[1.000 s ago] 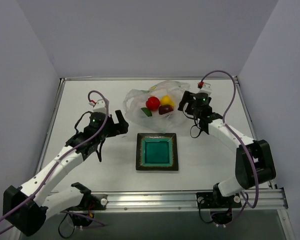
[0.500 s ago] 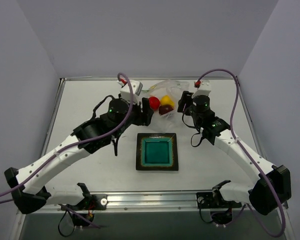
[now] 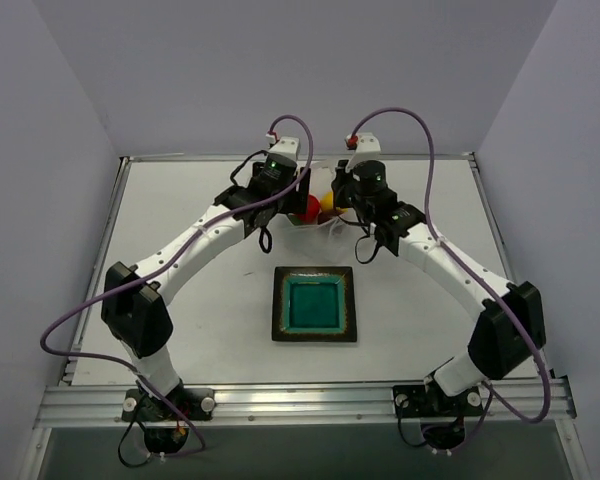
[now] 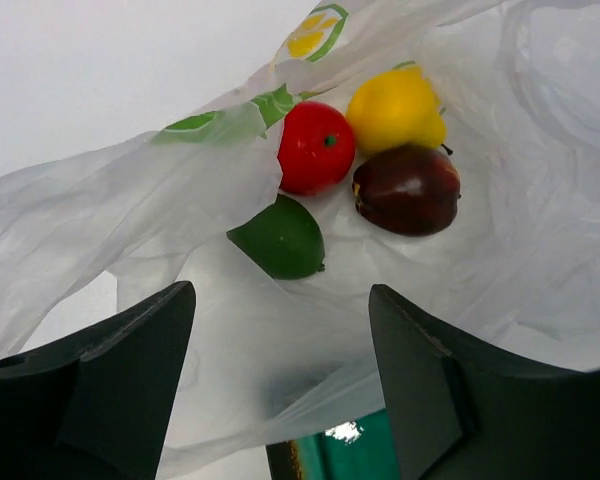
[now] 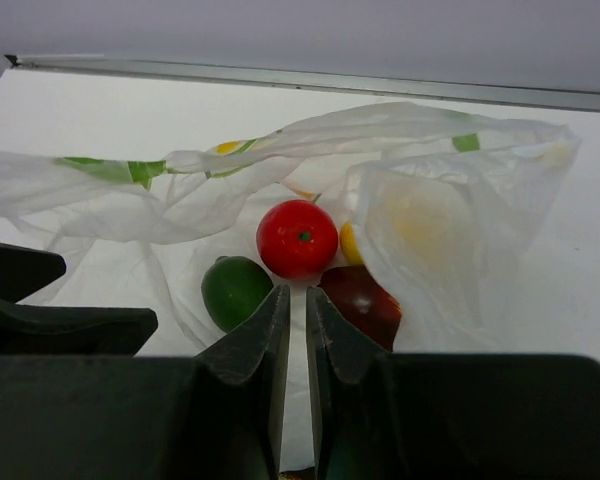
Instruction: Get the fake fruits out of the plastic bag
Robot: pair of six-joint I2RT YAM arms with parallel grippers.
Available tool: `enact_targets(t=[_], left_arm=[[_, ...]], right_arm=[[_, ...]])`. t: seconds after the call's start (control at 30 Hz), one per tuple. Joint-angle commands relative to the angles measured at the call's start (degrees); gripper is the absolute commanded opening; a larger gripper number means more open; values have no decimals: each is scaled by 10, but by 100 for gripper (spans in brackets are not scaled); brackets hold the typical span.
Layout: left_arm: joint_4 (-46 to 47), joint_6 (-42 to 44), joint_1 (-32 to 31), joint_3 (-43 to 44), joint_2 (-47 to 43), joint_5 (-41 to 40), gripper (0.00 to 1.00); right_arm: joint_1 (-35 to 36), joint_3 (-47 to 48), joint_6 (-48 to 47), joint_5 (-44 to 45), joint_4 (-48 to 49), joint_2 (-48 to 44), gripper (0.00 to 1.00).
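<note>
Translucent plastic bag now has both hands at it: left hand has swung in, spread wide, empty; right hand almost closed, hold unclear.

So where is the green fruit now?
Left wrist view: the green fruit lies inside the plastic bag, just below the bright red fruit, left of the dark red fruit.

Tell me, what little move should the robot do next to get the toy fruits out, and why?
Probably lower the open left hand onto the green oval plastic fruit and close on it. That fruit lies uncovered in the thin translucent white plastic bag, nearest the hand and roughly between its fingers.
</note>
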Motion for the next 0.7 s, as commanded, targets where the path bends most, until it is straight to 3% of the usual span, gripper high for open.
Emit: enact_targets(t=[0.0,0.13,0.23,0.33,0.47,0.57,0.67], left_arm=[[7,12,23,54,7,16,70],[21,6,56,62,47,37,74],[25,1,68,85,81,48,76],[30,-4,84,109,121,69,78],[53,-8,99,132,166,105,84],[83,-9,113,143,196,156,89],[100,-15,129,150,221,178,91]], right_arm=[[-1,60,-24,-31,10,59,9],[-18,113,-39,-31,7,142,15],[-48,156,-42,-36,-1,200,33],[-79,185,-41,-35,-6,250,43],[-94,206,-54,-22,-8,300,71],[-95,221,-57,-21,-14,333,79],[-98,226,-56,-20,-13,356,79]])
